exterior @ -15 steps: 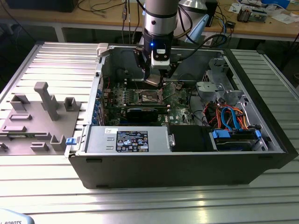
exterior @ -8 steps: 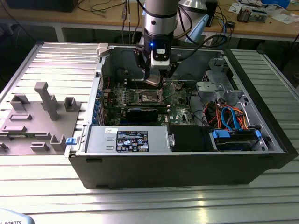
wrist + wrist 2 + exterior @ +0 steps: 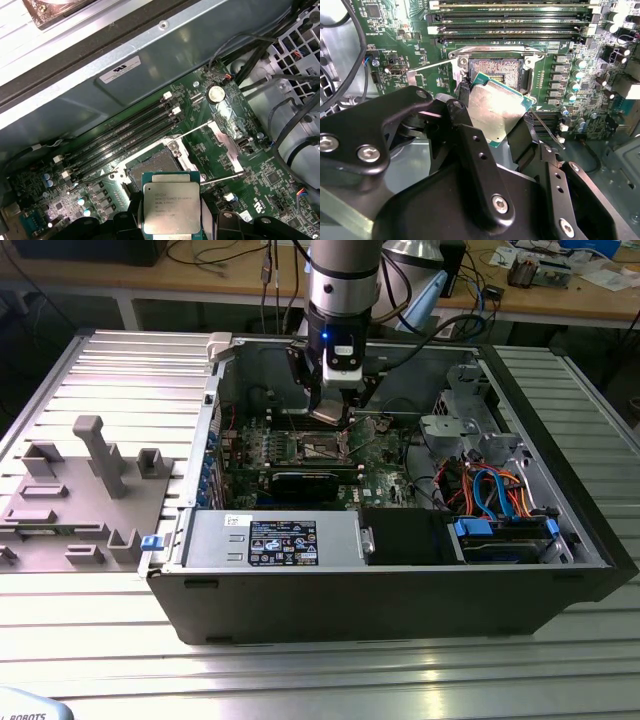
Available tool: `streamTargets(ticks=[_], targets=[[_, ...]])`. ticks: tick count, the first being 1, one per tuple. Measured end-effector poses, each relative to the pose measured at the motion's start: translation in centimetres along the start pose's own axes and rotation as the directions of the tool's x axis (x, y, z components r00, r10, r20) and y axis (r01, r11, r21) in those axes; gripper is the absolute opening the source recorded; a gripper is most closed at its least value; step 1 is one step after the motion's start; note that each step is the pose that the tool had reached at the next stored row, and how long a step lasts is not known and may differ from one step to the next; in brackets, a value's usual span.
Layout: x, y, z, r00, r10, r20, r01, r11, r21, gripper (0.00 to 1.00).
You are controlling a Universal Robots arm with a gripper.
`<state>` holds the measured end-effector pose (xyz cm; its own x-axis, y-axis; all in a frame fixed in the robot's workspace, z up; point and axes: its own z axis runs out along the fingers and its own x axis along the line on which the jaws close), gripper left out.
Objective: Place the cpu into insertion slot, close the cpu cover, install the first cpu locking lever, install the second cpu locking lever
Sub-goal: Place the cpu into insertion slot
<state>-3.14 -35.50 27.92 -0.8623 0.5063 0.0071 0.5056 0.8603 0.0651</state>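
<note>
From my remote station, I had the jaws closed on two opposite edges of the cpu, holding it inside the computer case above the motherboard; the insertion slot lay bare just beyond the chip's far edge, apart from it, its cpu cover swung open

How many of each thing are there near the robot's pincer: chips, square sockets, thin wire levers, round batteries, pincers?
Chip: 1
Square socket: 1
Thin wire levers: 2
Round battery: 1
Pincer: 1
Total: 6
</note>
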Motion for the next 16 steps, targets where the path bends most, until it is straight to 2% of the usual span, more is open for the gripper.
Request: streamTargets(ticks=[16], targets=[[0.0, 0.0, 0.06, 0.9999, 0.016, 0.0011, -0.016, 0.9999, -0.0001, 0.55]])
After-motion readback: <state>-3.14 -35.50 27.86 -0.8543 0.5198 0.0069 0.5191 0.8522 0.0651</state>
